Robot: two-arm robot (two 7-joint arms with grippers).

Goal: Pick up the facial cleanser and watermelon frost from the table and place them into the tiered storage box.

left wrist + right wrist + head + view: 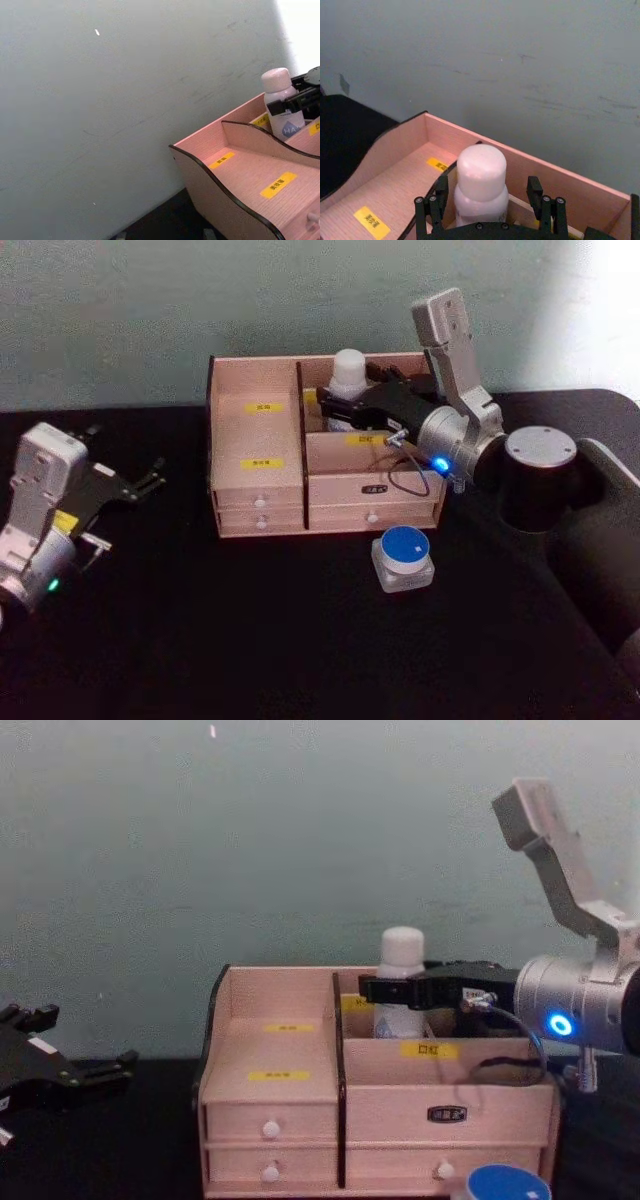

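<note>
The facial cleanser, a white bottle with a rounded white cap, stands upright in the back right compartment of the tiered storage box. My right gripper reaches in from the right and is open around the bottle's body, its black fingers on either side with a small gap. The watermelon frost, a small clear jar with a blue lid, sits on the black table just in front of the box's right drawers. My left gripper rests open at the table's left, away from the box.
The box backs onto a pale green wall. Its left stepped compartments with yellow labels hold nothing. A round black joint of the right arm is to the right of the box. Black tabletop spreads in front.
</note>
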